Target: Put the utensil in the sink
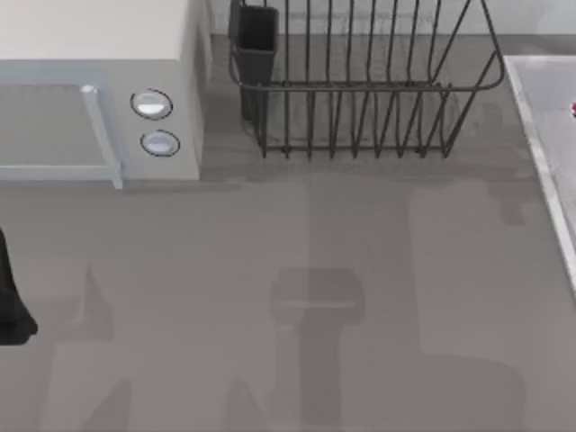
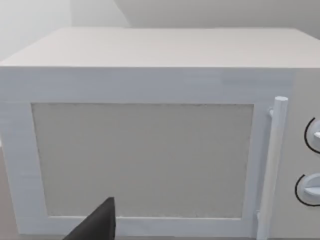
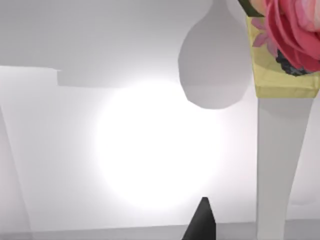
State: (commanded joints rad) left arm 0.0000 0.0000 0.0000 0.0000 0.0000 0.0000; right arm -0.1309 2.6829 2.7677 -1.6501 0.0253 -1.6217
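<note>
Microwave (image 1: 99,85) sits beside dish rack (image 1: 360,90), sink (image 1: 544,144) right.

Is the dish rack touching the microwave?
Apart. The top view shows a strip of bare grey table between the microwave and the dish rack, whose dark cutlery holder is its nearest part.

We see a smooth grey bench (image 1: 297,270) crossed by soft, blocky shadows. At its far left stands a white microwave (image 1: 99,81) with two round knobs (image 1: 151,104) and a bar handle (image 1: 101,135). To its right, at the far edge, sits a dark wire dish rack (image 1: 360,85). A pale wall (image 2: 210,12) rises behind the microwave.
</note>
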